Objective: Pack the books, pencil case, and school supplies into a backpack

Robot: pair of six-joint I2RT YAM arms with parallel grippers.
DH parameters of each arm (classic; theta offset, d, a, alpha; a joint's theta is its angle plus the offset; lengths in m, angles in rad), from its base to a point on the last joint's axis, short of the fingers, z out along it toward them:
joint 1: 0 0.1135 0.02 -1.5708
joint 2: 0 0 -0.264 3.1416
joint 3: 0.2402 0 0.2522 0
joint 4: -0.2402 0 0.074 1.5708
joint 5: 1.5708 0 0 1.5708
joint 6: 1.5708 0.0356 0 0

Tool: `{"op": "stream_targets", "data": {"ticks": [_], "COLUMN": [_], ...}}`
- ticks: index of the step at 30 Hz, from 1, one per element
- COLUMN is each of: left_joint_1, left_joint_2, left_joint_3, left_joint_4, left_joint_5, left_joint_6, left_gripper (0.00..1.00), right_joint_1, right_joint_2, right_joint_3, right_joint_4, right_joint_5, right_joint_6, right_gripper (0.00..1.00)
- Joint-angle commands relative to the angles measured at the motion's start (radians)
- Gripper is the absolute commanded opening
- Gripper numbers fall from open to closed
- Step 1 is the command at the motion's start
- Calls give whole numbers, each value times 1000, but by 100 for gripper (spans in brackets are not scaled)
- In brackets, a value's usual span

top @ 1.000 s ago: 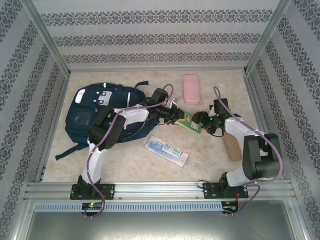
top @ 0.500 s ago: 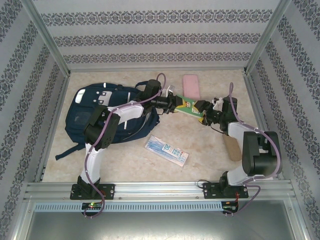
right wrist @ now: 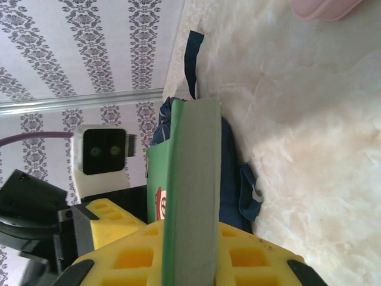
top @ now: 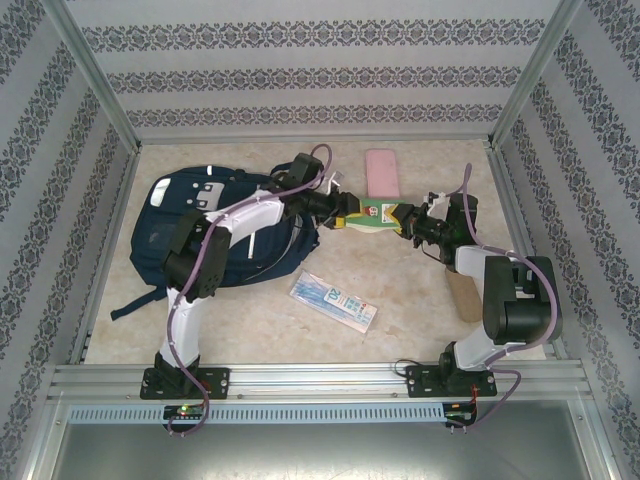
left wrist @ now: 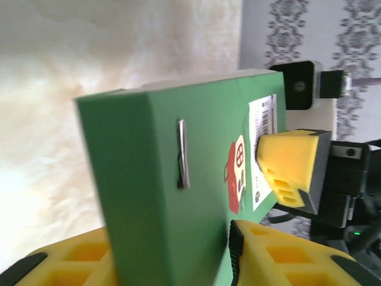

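Green thin small book is held mid-frame in the top view, between both arms — right gripper clamped on its right end; left gripper straddles its left end, but I cannot tell whether it grips.

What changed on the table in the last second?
The green book was carried toward the far wall and turned crosswise. The right jaws closed on its free end; the left jaws are still around the other end. The backpack, pink pencil case and blue-white packet stayed put.
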Motion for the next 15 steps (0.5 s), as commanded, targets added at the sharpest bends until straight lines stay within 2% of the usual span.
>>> {"op": "stream_targets", "data": {"ticks": [1,4,9,13,15], "left_joint_1": [38,44,43,43,44], "left_joint_2": [-96,-95,-88,-70,-48], "left_joint_3": [120,198,239,218,218], "left_joint_4": [-432,-628,-787,-834,-862], "left_joint_5": [-231,-482,-841,-1008,-1049], "left_joint_6": [338,446,521,559,570], "left_gripper": [44,45,45,45,45], "right_joint_1": [-2,-2,5,18,22], "right_joint_2": [11,12,11,13,16], "right_joint_3": [-5,1,7,15,21], "right_joint_4": [-6,-26,-55,-76,-87], "right_joint_5": [10,14,18,22,24], "right_joint_6": [-38,-53,-77,-95,-102], "right_gripper": [0,0,0,0,0]}}
